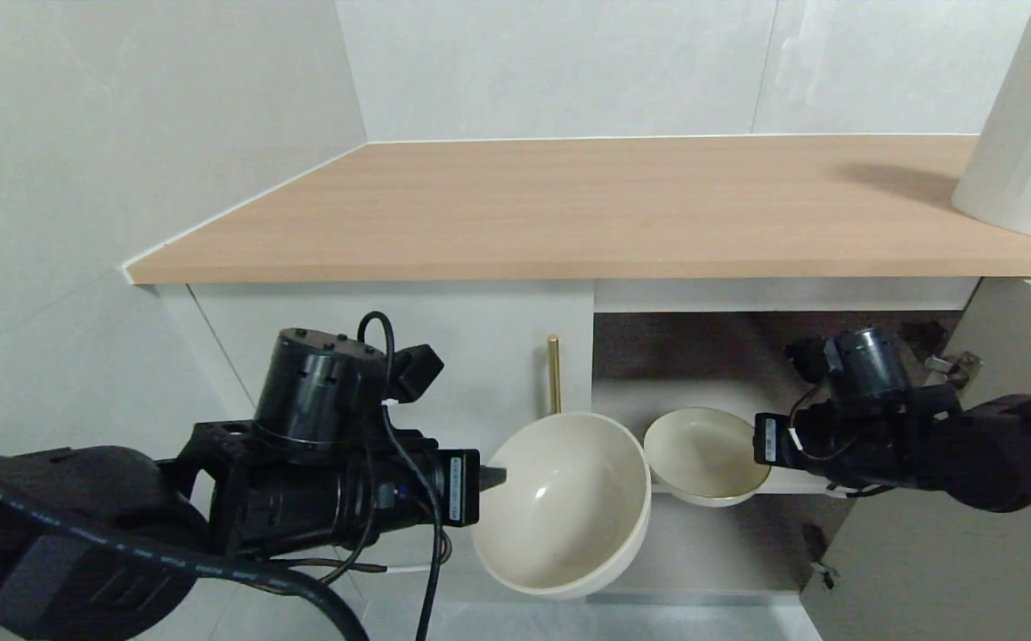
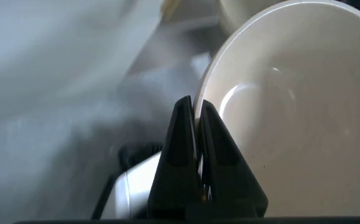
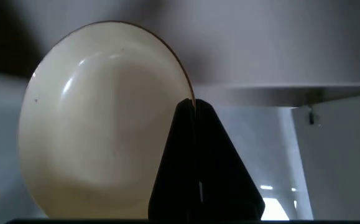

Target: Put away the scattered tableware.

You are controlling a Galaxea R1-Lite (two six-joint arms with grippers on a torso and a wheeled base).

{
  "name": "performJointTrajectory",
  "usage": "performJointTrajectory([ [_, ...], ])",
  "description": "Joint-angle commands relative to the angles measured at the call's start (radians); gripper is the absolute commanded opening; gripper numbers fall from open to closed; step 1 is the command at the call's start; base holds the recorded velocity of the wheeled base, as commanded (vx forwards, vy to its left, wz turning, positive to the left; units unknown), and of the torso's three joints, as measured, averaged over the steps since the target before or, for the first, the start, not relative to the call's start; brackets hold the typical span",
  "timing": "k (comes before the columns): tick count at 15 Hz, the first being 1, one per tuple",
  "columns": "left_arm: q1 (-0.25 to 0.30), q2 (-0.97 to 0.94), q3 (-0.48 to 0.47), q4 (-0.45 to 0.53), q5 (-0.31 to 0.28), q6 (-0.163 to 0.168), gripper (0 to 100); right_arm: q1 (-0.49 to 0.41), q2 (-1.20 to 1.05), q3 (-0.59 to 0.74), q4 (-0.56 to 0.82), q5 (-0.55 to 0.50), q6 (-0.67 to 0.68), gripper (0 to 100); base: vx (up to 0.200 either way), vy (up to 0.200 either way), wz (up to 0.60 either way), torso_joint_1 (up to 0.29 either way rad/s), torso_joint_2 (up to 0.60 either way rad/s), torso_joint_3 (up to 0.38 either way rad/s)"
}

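Note:
My left gripper (image 1: 493, 478) is shut on the rim of a large cream bowl (image 1: 564, 503), held tilted in front of the cabinet, below the counter. From the left wrist the black fingers (image 2: 183, 134) pinch the large bowl (image 2: 291, 106) at its edge. My right gripper (image 1: 760, 441) is shut on the rim of a smaller cream bowl (image 1: 704, 456), which hangs at the front edge of the open cabinet's shelf (image 1: 796, 482). The right wrist view has the small bowl (image 3: 102, 118) clamped at its rim by the gripper (image 3: 195, 109).
A wooden countertop (image 1: 587, 205) runs above the cabinet, with a white ribbed lamp shade (image 1: 1027, 133) at its right end. The left cabinet door with a brass handle (image 1: 553, 374) is closed; the right door (image 1: 952, 499) stands open beside my right arm.

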Motion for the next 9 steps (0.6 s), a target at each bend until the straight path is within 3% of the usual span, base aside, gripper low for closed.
performJointTrajectory([
  [1,-0.012,0.046,-0.011,0.009,0.001,-0.002,0,-0.024,0.130,0.002,-0.065,-0.031,0.011,0,0.000,0.000,0.00,0.000,0.00,0.000],
  [4,-0.029,0.066,-0.020,0.026,0.044,0.000,0,-0.038,0.250,-0.004,-0.267,-0.124,0.037,0,0.000,0.000,0.00,0.000,0.00,0.000],
  [9,-0.038,0.069,-0.027,0.026,0.047,-0.002,0,-0.039,0.361,-0.039,-0.338,-0.170,0.038,0,0.000,0.000,0.00,0.000,0.00,0.000],
])
